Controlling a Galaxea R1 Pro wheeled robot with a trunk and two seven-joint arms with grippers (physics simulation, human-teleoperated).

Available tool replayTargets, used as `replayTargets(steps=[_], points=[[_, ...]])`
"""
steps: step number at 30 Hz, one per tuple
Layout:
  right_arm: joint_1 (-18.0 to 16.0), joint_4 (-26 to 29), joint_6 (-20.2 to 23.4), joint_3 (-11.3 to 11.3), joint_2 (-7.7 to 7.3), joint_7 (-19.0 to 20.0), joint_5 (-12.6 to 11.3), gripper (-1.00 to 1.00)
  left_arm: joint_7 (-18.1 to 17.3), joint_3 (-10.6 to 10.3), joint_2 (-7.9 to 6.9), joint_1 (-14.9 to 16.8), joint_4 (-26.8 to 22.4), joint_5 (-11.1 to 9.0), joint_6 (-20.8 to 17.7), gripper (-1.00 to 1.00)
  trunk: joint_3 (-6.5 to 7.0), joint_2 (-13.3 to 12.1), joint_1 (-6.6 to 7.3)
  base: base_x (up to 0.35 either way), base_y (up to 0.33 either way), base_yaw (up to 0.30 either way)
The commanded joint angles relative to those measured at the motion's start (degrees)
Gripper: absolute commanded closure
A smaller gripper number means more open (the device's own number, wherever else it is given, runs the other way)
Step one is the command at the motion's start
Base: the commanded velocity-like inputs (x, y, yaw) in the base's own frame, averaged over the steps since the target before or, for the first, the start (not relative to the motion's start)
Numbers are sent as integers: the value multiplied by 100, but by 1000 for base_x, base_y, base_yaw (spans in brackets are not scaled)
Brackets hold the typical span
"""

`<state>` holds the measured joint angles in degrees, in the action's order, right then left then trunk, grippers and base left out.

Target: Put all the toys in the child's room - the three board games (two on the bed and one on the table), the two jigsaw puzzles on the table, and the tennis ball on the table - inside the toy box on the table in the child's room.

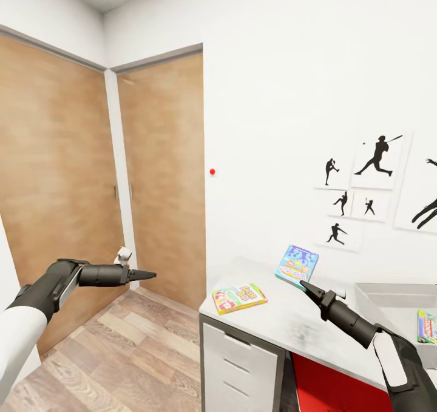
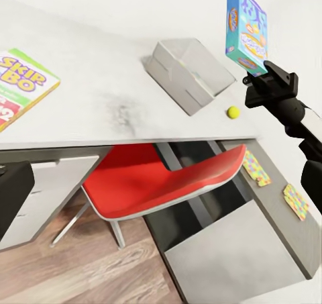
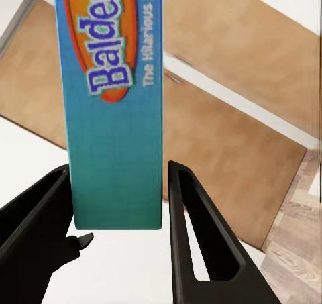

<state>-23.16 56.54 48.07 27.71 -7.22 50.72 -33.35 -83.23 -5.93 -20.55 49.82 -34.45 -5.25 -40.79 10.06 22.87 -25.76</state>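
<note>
A: What is the right pincer doing?

B: I'm pinching the narrow blue game box with it. In the right wrist view the box is hanging between the two black fingers, held by its lower edge, raised above the white worktop.

A: And the left pincer?

B: I'm holding it out over the wood floor, in front of the wooden doors. Its tips are spread wide open, gripping nothing.

A: Where are the other toys lying?

B: The green-yellow Skip-Bo box is lying flat on the worktop near its corner. The grey bin is sitting further right on the worktop, with a colourful box inside it at the picture's edge. In the left wrist view the small yellow-green ball is resting just beside the bin, and two jigsaw sheets are lying on the lower dark grey section. A red chair is tucked under the worktop.
</note>
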Motion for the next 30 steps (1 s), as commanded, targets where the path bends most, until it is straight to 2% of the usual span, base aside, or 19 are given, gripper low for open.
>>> replayTargets(steps=[1,13,19,30], points=[[-4,-3,27,9,1,15,-5,100,1,-40,-10,2,0,-55,-60,-100,-9,5,-2,0,0,-172],[-4,5,24,22,1,31,-13,100,8,-40,0,2,0,-55,-60,-100,-47,5,-2,0,-58,-246],[-4,6,19,150,1,96,-13,100,9,-40,-6,2,0,-55,-60,-100,-47,5,-2,0,-21,-278],[-4,6,18,174,2,105,-13,100,2,-40,-9,2,0,-55,-60,-100,-47,5,-2,0,-1,-279]])
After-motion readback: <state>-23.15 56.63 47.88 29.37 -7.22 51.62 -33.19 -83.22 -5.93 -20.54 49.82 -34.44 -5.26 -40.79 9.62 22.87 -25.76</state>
